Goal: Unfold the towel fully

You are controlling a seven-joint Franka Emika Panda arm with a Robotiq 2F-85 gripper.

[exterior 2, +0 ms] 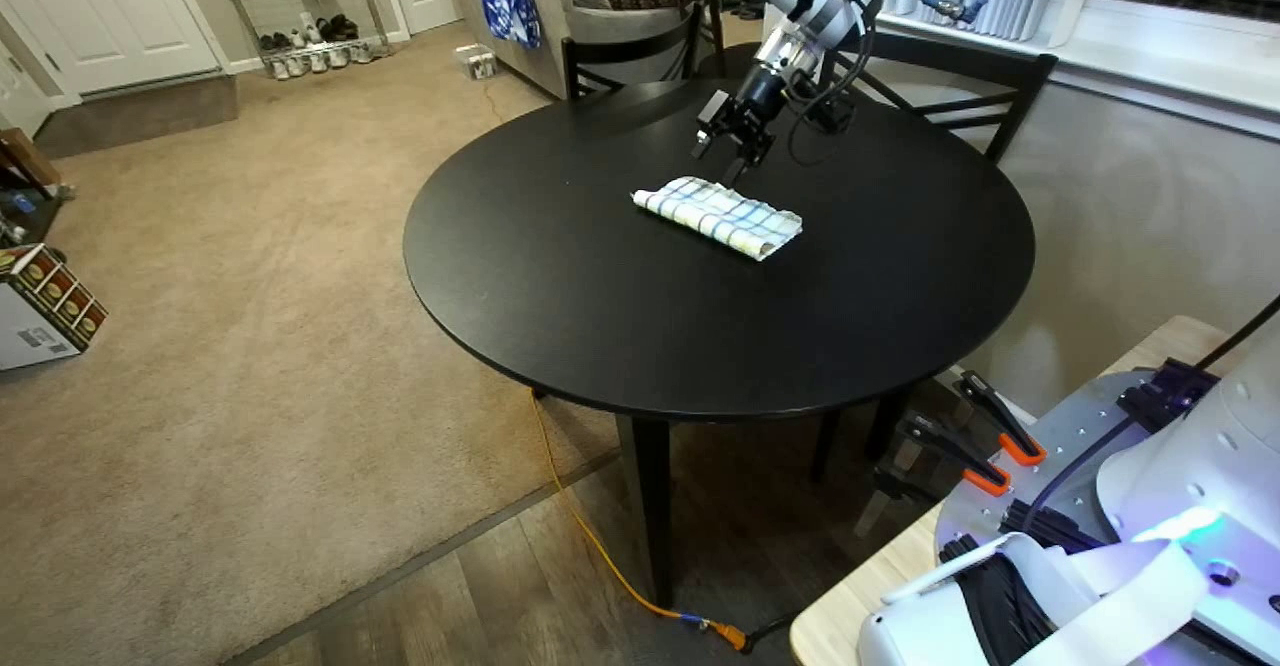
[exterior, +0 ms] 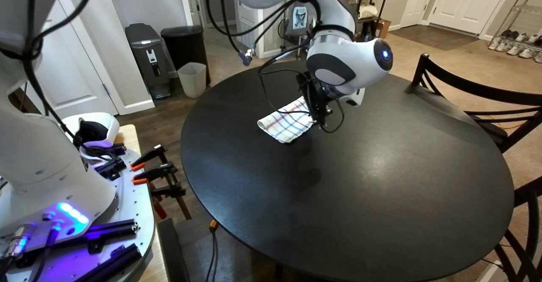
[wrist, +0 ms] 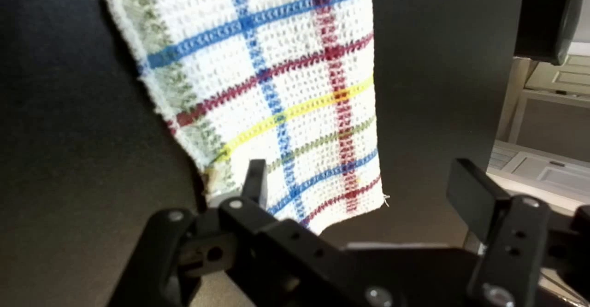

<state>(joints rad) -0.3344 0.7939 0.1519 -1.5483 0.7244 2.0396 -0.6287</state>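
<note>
The towel is a white cloth with blue, red, yellow and green grid stripes. It lies on the round black table as a narrow, folded-looking piece in an exterior view (exterior: 286, 123) and an exterior view (exterior 2: 722, 214). In the wrist view the towel (wrist: 295, 90) runs from the top edge down to the jaws, with a loose thread at one corner. My gripper (wrist: 360, 171) is open, with nothing held. Its left finger overlaps the towel's near end in the wrist view; its right finger is over bare table. In an exterior view the gripper (exterior 2: 717, 161) is tilted at the towel's far edge. Contact cannot be told.
The round black table (exterior: 381, 197) has black chairs (exterior: 478, 87) at its far side. Cables (exterior: 264, 91) hang from the arm near the towel. The robot base stands on a separate wooden stand with clamps (exterior: 156, 172). An orange cord (exterior 2: 590, 526) runs on the floor.
</note>
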